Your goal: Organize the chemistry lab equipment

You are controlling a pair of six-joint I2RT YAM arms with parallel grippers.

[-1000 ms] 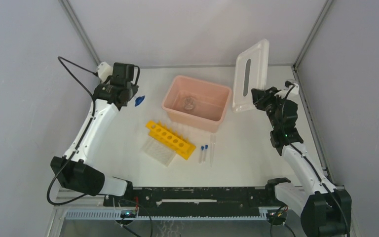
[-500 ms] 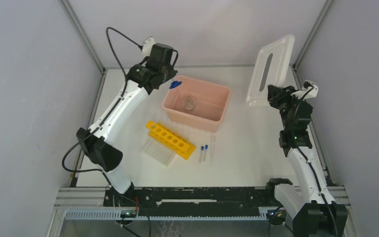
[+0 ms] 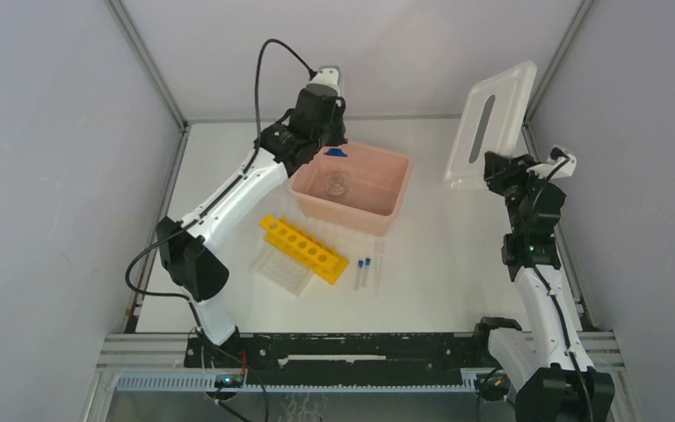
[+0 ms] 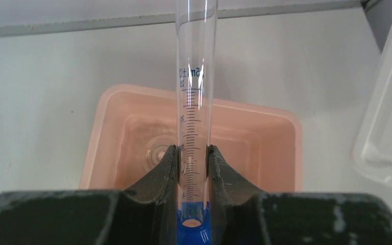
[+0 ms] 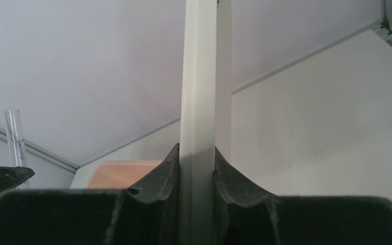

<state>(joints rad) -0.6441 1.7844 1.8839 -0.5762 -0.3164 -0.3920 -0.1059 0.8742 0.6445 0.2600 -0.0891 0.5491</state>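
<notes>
Left end effector [image 4: 191, 152] clamps the graduated cylinder [image 4: 196, 76]; right end effector [image 5: 196, 153] pinches the white lid [image 5: 199, 76].

Grad. cylinder [image 4: 196, 76] top cut off, L wrist view; lid [image 5: 199, 102] mostly out of R wrist view.

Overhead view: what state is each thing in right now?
Measuring cylinder, gripped by left pincer, held up off the table.
White lid, gripped by right pincer, held up in the air.
Pink box, open, round glassware inside.
Yellow rack, on the table, holes empty.
Well plate, flat next to the rack.
Blue-capped vials, lying down.
Thin tube, lying beside them.
</notes>
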